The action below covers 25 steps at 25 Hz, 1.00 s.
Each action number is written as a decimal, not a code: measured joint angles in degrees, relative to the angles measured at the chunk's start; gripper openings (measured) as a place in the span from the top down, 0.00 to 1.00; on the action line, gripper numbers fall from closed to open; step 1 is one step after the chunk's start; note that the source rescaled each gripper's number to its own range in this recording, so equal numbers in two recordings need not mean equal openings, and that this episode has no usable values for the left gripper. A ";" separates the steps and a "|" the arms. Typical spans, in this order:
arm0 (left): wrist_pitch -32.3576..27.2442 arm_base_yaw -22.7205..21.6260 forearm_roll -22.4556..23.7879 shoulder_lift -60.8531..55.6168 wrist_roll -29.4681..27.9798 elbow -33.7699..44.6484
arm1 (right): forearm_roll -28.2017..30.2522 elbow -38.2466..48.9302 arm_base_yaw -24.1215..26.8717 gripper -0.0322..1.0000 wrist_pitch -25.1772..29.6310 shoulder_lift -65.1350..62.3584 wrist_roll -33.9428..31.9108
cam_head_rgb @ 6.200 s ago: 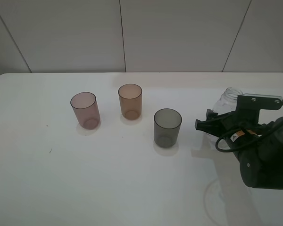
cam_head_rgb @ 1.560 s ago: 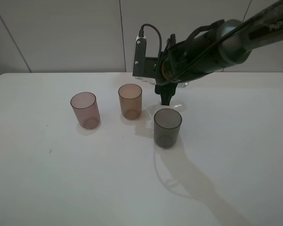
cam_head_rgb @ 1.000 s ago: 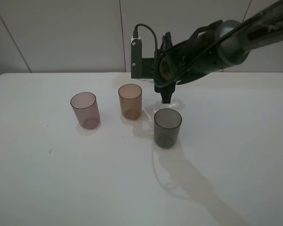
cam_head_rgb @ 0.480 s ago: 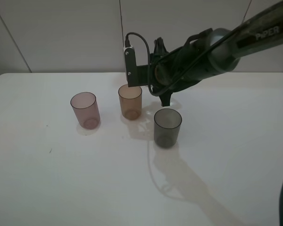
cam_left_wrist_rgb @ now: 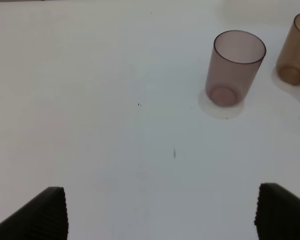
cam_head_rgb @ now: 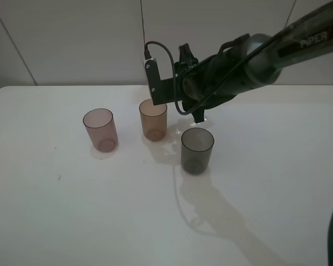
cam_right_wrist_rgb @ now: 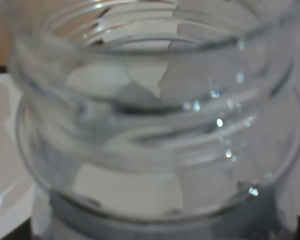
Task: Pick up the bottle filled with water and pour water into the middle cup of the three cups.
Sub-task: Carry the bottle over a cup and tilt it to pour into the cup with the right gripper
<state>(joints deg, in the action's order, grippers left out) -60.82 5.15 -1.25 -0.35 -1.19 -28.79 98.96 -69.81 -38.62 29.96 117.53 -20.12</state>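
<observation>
Three tumblers stand in a row on the white table: pinkish-mauve (cam_head_rgb: pixel 100 129), amber-brown middle cup (cam_head_rgb: pixel 153 119) and dark smoky grey (cam_head_rgb: pixel 197 150). My right gripper (cam_head_rgb: pixel 191 95) hangs just behind and right of the amber cup, above the grey one, rolled over towards the amber cup. It is shut on the clear bottle (cam_right_wrist_rgb: pixel 155 115), whose open threaded neck fills the right wrist view; the arm hides most of it in the exterior view. My left gripper (cam_left_wrist_rgb: pixel 167 212) is open and empty, high over bare table. It faces the pink cup (cam_left_wrist_rgb: pixel 235 67) and the amber cup (cam_left_wrist_rgb: pixel 296 47).
The white table (cam_head_rgb: pixel 72 210) ends at a grey panelled wall behind the cups. The right arm and its cable (cam_head_rgb: pixel 158 47) stretch from the right edge across the area behind the grey cup. The left arm is out of the exterior view.
The right gripper with the bottle came from the table's right side, then moved left towards the amber cup and rolled further over. The cups have not moved.
</observation>
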 joint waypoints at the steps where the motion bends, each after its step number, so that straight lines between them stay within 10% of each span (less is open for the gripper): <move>1: 0.00 0.00 0.00 0.00 0.00 0.00 | 0.00 0.00 0.00 0.97 0.05 0.00 0.06; 25: 0.00 0.00 0.00 0.00 0.00 0.00 | 0.05 -3.08 -1.19 0.97 1.90 0.63 3.35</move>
<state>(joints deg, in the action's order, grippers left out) -60.82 5.15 -1.25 -0.35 -1.19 -28.79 99.01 -72.89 -39.81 31.85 118.16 -16.76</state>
